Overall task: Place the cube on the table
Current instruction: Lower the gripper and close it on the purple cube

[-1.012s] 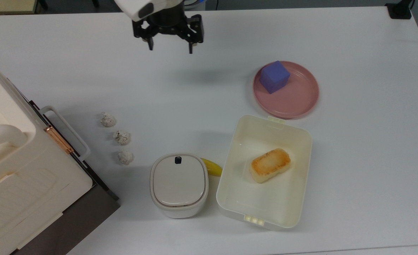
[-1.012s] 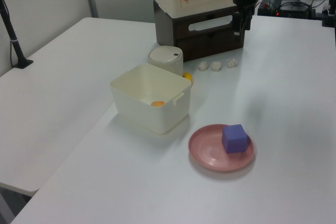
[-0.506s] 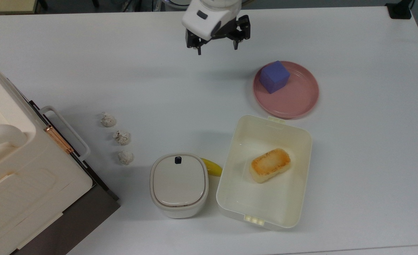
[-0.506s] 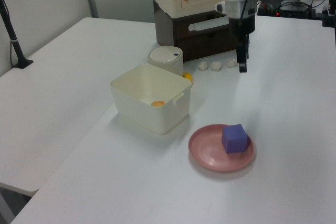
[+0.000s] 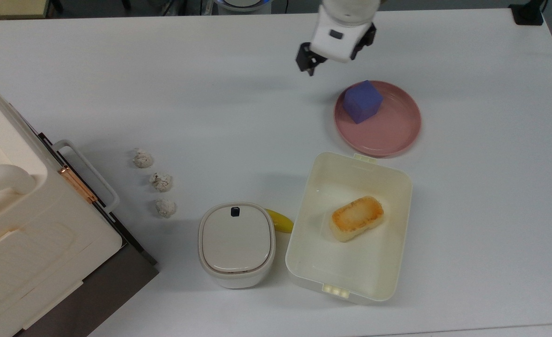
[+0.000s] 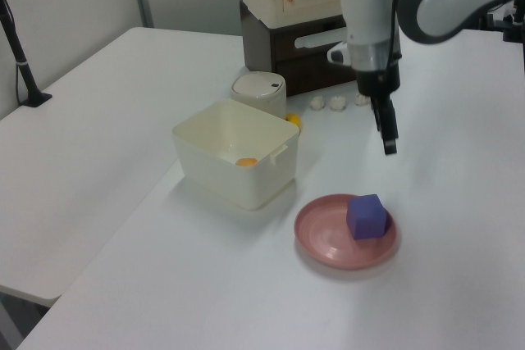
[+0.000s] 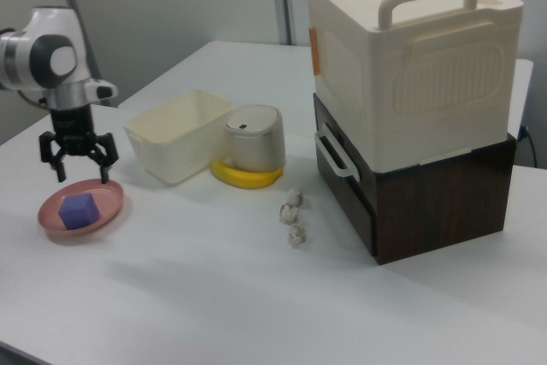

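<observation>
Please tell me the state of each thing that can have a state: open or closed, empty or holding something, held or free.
gripper: open, empty, above the table.
cube: free, resting on the pink plate.
cream tray: open, holding a browned bread block.
small white container: lid on.
large cream box: closed.

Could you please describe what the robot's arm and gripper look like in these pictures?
The arm has smooth, rounded white shells with a dark grey band at one joint and a round grey cap on the joint seen in the right view. The gripper is black, with a bracket-like frame carrying two thin black fingers. The white housing above it bears a small dark mark.
</observation>
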